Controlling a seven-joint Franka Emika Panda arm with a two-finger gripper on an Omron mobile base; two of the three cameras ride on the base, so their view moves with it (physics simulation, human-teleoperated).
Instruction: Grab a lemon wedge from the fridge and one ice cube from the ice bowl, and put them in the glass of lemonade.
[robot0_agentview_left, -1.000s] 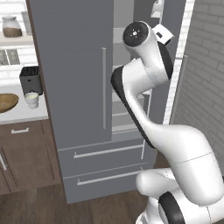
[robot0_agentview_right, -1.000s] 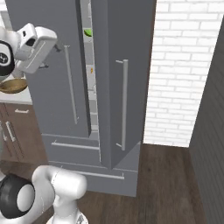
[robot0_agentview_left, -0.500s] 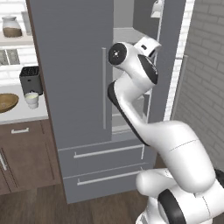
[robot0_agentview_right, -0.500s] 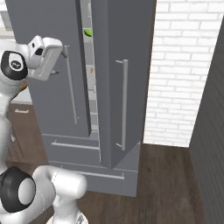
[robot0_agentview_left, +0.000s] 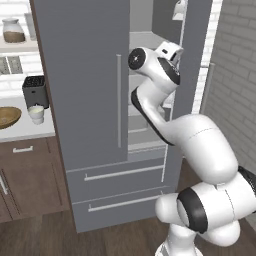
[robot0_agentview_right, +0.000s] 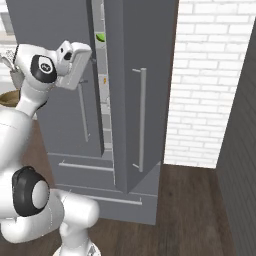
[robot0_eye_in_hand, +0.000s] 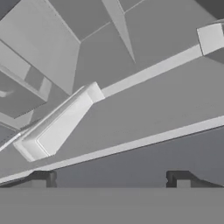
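Grey fridge (robot0_agentview_right: 145, 45) doors are standing ajar as we are moving our gripper (robot0_agentview_right: 89, 59), jaws spread and empty, toward the gap, upper left of the right base view. A small green piece, possibly the wedge (robot0_agentview_right: 100, 37), is sitting just above and inward.

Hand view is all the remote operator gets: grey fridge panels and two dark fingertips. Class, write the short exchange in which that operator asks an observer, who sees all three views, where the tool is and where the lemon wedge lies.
Operator: Where is my tool against the fridge?
Observer: In the right base view the tool, open, sits at the narrow gap between the two upper doors of the fridge.
Operator: Any lemon wedge in there?
Observer: A small yellow-green piece, likely the lemon wedge, lies on a shelf inside that gap, higher than the tool.
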